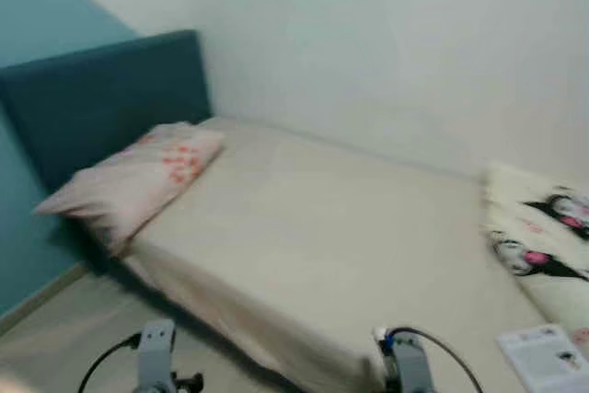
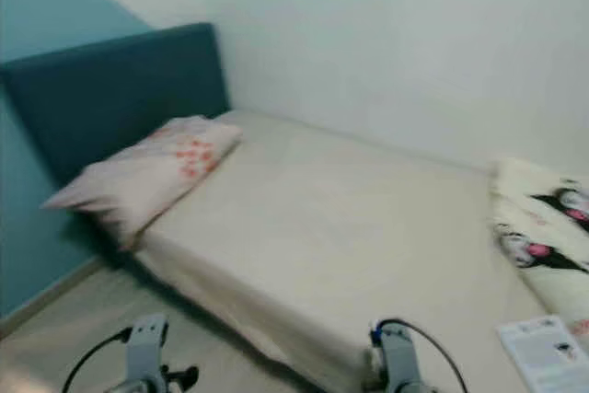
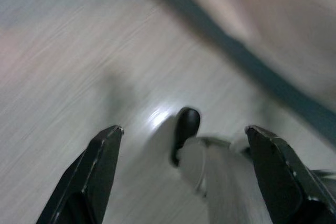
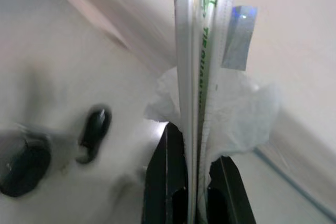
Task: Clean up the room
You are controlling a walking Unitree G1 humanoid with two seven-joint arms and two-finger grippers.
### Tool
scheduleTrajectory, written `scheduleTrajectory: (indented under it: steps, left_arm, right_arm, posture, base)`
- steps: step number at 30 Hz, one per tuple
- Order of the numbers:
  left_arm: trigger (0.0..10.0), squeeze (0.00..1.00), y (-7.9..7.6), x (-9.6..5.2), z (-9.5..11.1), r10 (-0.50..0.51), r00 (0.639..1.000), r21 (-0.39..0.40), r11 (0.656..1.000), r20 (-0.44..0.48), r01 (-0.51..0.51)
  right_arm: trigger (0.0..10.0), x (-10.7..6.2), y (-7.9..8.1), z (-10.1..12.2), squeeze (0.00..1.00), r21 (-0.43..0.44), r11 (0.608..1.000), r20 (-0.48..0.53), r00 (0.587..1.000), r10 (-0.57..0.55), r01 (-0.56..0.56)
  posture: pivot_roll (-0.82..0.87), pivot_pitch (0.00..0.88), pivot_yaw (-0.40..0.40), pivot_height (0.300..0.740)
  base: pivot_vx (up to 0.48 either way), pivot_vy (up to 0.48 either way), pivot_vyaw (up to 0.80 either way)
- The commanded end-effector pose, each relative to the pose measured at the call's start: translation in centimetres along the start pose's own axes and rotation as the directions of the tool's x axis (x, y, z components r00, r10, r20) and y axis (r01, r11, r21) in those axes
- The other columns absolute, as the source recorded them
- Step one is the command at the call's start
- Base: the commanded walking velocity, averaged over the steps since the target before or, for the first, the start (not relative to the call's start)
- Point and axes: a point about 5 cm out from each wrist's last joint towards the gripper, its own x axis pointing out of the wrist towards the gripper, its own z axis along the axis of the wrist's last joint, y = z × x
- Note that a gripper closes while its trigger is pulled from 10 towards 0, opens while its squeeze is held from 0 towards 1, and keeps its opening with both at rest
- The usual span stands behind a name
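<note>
My right gripper [image 4: 195, 142] is shut on a thin white packet [image 4: 191, 51] with green print, seen edge-on, and crumpled white paper [image 4: 247, 114] bunches around it at the fingers. My left gripper [image 3: 185, 128] hangs open over the pale wood floor [image 3: 63, 66] with nothing between its fingers. Both silver arms [image 1: 156, 356] [image 1: 409, 365] show low in the eye views, in front of the bed. The bed [image 1: 322, 227] has a bare beige sheet. A pillow [image 1: 138, 177] with red marks lies at its head.
A teal headboard [image 1: 101, 98] stands against the teal wall on the left. A folded cartoon-print blanket [image 1: 543, 236] lies on the bed's right end, with a white printed sheet [image 1: 545, 356] just in front of it. My foot [image 3: 186, 129] shows on the floor beside the bed.
</note>
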Motion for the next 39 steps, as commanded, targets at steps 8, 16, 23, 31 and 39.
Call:
scheduleTrajectory:
  steps: [8, 16, 23, 31, 39]
  left_arm:
    - [10.0, 0.0, 0.1, 0.0, 0.1, -0.002, 1.0, 0.013, 1.0, -0.002, 0.002]
    - [10.0, 0.0, 0.1, -0.1, -0.3, -0.006, 1.0, 0.018, 1.0, -0.01, 0.006]
    - [10.0, 0.0, 0.0, -0.1, -0.3, -0.02, 1.0, 0.045, 0.999, -0.017, 0.021]
    - [10.0, 0.0, -0.2, 0.0, -0.2, -0.035, 0.999, 0.073, 0.997, -0.02, 0.036]
    - [10.0, 0.0, -0.2, 0.0, -0.4, -0.037, 0.999, 0.063, 0.997, -0.024, 0.038]
  right_arm:
    - [10.0, 0.3, 0.8, 1.6, 0.0, -0.016, 0.999, 0.057, 0.998, 0.038, -0.037]
    - [10.0, 0.2, 0.9, 0.8, 0.0, -0.068, 0.996, 0.031, 0.998, 0.051, -0.049]
    - [10.0, 0.3, 1.4, 0.5, 0.0, -0.085, 0.995, 0.019, 0.998, 0.062, -0.06]
    - [10.0, -0.1, 1.3, -2.4, 0.0, 0.0, 0.999, -0.075, 0.997, 0.033, -0.033]
    - [10.0, -0.3, 1.2, -2.9, 0.0, -0.06, 0.997, -0.093, 0.995, 0.032, -0.037]
  posture:
    - [0.07, 0.0, 0.006, 0.704]
    - [0.08, 0.0, 0.006, 0.704]
    - [0.07, 0.0, 0.012, 0.704]
    - [0.08, 0.0, 0.014, 0.704]
    - [0.08, 0.0, 0.011, 0.704]
  base:
    - [0.0, 0.0, 0.72]
    - [0.0, 0.0, 0.72]
    - [0.0, 0.0, 0.72]
    - [0.082, 0.0, 0.72]
    - [0.335, 0.0, 0.72]
